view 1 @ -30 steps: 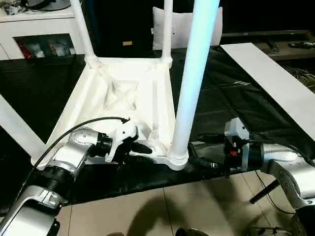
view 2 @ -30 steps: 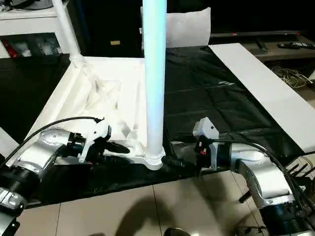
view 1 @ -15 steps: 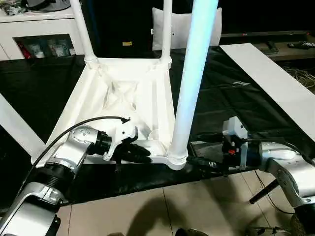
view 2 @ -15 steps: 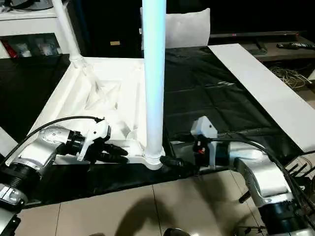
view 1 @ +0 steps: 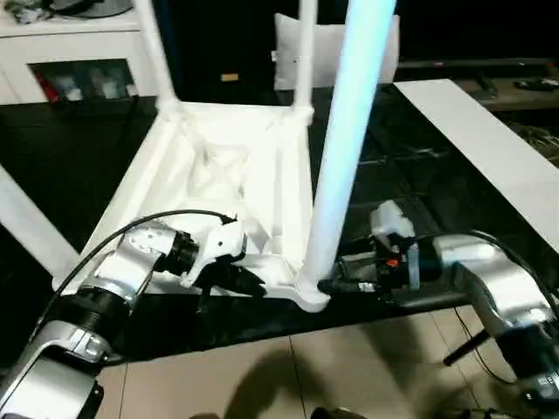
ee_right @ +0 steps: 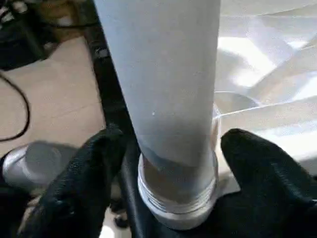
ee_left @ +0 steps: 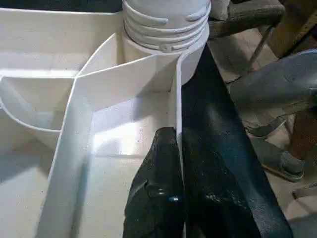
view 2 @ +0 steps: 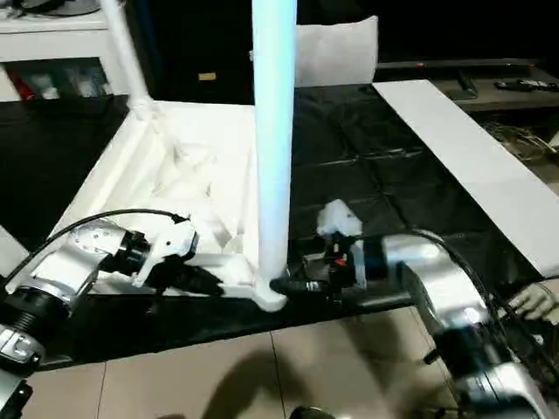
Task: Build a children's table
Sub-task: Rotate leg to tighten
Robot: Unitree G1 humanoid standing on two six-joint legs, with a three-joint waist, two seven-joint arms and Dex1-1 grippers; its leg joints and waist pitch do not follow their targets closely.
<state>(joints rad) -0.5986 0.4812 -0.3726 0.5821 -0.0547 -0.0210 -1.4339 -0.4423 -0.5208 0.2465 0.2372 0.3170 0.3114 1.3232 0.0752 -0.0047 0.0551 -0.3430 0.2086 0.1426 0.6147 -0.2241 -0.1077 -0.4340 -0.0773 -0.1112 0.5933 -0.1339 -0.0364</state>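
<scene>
Since a second ago both arms have closed in: my left end effector (ee_left: 171, 198) has gone from spread to pinching the near rim wall of the children's table (view 1: 231, 166), and my right end effector (ee_right: 163, 193) has slid left until its fingers (ee_right: 262, 173) flank the base of the near right leg (view 1: 345, 144). That right one stands spread, one finger on each side of the leg just above its threaded collar, not visibly pressing yet. I judge the left pinch is there to hold the tabletop steady while the right takes hold of the leg, probably to turn or seat it in its corner socket. The table lies upside down on the black-covered counter (view 1: 419, 175), ribbed underside up, its near edge by my arms, with two more legs standing in the far corners. A flat white board (view 1: 476, 140) lies off to the right, and a white cabinet (view 1: 70, 52) stands far left.
</scene>
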